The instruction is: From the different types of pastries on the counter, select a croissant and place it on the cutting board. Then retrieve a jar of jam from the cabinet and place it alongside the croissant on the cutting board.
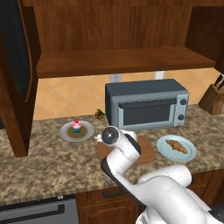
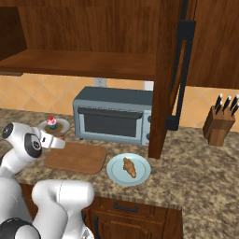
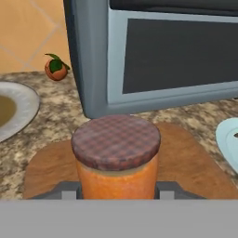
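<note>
Just one jar of jam (image 3: 116, 158), one croissant (image 1: 177, 146)

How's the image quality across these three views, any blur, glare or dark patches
Left base view: soft and low-resolution, the cupcake fuzzy, the cabinet interior evenly lit. Right base view: similar softness, no glare on the toaster oven. Hand view: the jar of jam looms large and fairly crisp; the cutting board shows flat lighting, no strong shadow.

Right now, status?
Gripper around orange jam jar with checked lid, over brown wooden cutting board. Golden croissant on pale plate, off board. Nothing blocking.
</note>
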